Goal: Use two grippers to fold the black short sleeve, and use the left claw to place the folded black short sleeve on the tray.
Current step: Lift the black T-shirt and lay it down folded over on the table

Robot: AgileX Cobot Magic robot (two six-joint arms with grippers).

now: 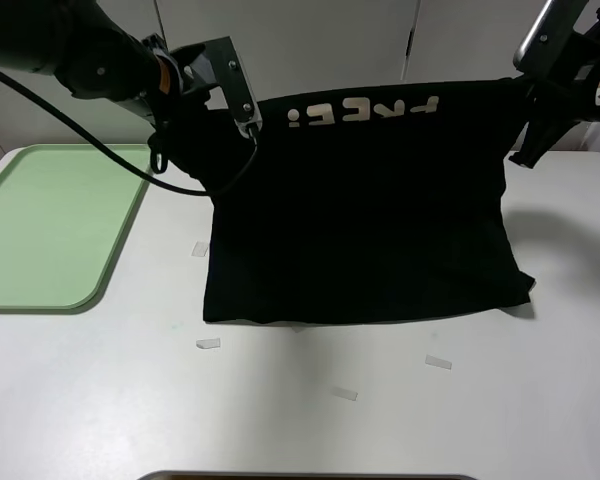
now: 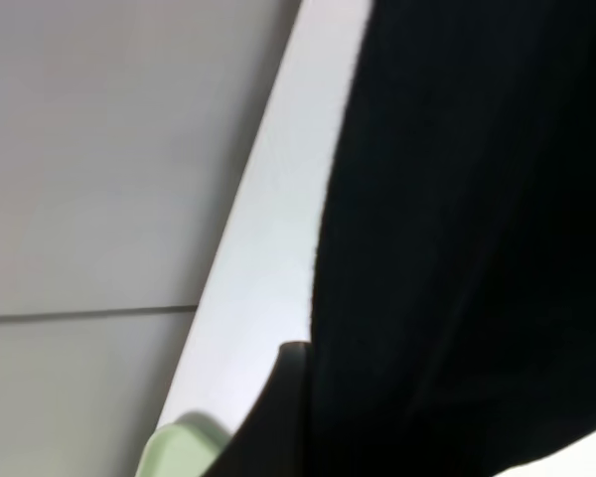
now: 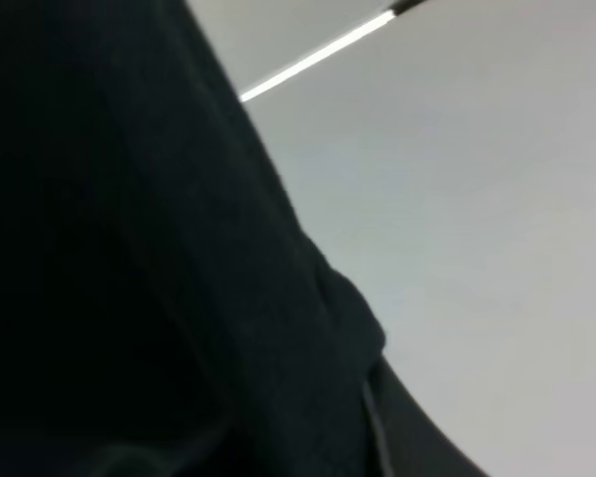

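Left claw [image 1: 183, 128]: you have it clamped on the black short sleeve [image 1: 360, 220].
Right claw [image 1: 527, 108]: clamped on the opposite top corner.
Tray [image 1: 50, 225]: your left, apart.

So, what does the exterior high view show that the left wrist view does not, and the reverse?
Only exterior high: the white lettering, the left arm, the right arm, tape bits. Only left wrist: nothing. Both: a grey surface with a thin dark line, beyond the table edge; the black shirt, the green tray (just a corner in the wrist view), the white table.
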